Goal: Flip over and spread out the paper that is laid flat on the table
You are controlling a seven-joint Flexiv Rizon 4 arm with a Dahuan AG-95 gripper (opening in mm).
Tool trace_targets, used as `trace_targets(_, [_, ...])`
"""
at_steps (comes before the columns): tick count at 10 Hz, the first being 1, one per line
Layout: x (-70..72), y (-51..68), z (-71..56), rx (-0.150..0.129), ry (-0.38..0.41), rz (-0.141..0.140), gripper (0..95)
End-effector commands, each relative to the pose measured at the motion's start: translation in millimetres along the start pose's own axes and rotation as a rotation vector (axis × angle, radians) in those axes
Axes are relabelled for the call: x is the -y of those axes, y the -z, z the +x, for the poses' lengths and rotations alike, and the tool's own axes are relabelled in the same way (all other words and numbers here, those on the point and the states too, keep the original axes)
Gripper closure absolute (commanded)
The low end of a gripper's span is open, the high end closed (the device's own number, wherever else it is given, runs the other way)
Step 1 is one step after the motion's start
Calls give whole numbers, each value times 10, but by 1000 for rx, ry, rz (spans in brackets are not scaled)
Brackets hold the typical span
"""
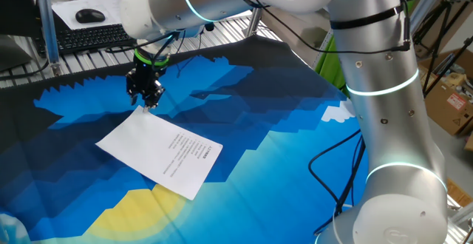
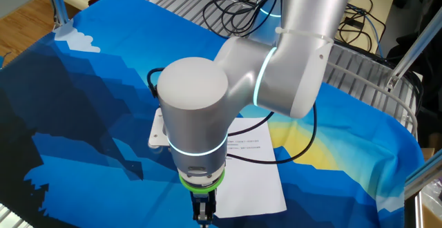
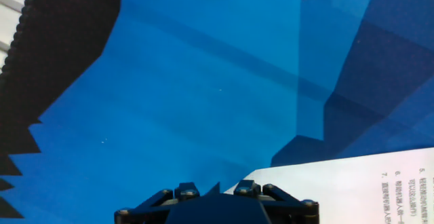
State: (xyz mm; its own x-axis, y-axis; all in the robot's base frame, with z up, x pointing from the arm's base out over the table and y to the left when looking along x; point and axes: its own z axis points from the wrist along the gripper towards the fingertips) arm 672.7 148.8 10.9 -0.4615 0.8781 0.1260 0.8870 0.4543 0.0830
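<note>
The paper (image 1: 164, 152) lies on the table (image 1: 266, 103) with its printed side up. It also shows in the other fixed view (image 2: 257, 169) and at the lower right of the hand view (image 3: 352, 190). My gripper (image 1: 150, 103) points down at the paper's far left corner, with its tips low at the cloth. In the hand view the gripper (image 3: 215, 185) has its jaws partly open. The paper's corner meets the jaws and looks slightly curled. In the other fixed view the gripper (image 2: 202, 217) shows below my wrist, at the bottom edge.
A black keyboard (image 1: 92, 35) and a white sheet with a black mouse (image 1: 90, 15) sit on the desk beyond the slatted metal edge (image 1: 222, 29). Black cables (image 1: 336, 170) hang beside my arm's base at the right.
</note>
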Motion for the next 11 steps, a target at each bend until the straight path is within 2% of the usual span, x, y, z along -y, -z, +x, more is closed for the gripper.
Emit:
trace_targets(1, [2,-47,0,7,0,-7,760])
trace_targets(2, [4,-62,2,9,0,-13,760])
trace_targets(3, [3,-78,6,8,10,-17,950])
trace_targets(9, [-36,-43,43,5,28,-1,950])
trace_targets(10, [-51,-23,33,1,25,9,760])
trace_targets(11, [-69,2,26,-5,21,15,760])
